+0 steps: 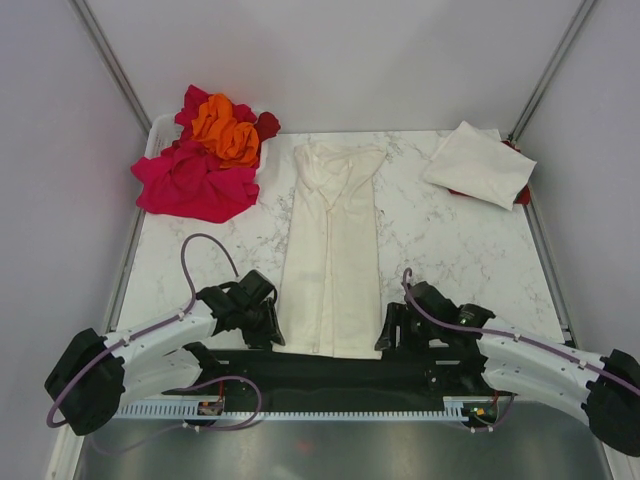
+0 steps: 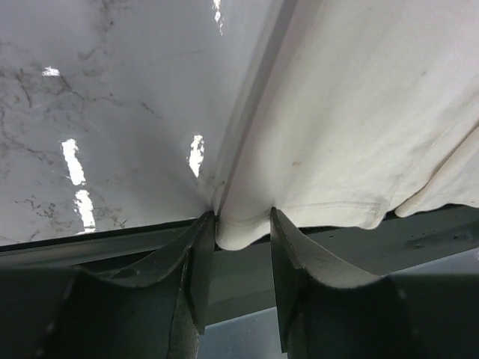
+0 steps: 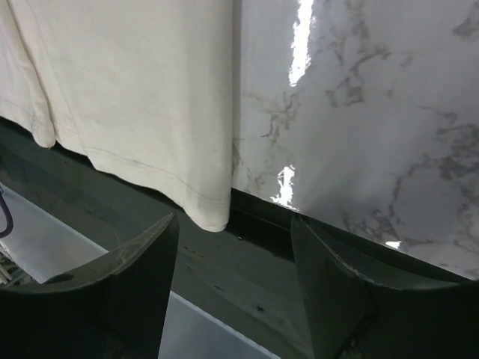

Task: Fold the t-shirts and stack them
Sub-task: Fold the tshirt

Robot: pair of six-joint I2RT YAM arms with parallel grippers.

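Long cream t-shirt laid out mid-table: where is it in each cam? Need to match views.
Top external: cream t-shirt, long strip at centre, hem at the bottom.
Left wrist: t-shirt fills upper right, hem corner bottom centre.
Right wrist: t-shirt fills upper left, hem corner low centre-left.
Shared landmark: near edge of the marble table, overhung by the hem.

Cream tee (image 1: 332, 250) lies folded lengthwise, centred; bright tees (image 1: 205, 160) heaped far-left

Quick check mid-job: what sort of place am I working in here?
Probably a lab test cell, not a home: a marble-patterned table boxed in by plain white walls on metal frame posts.
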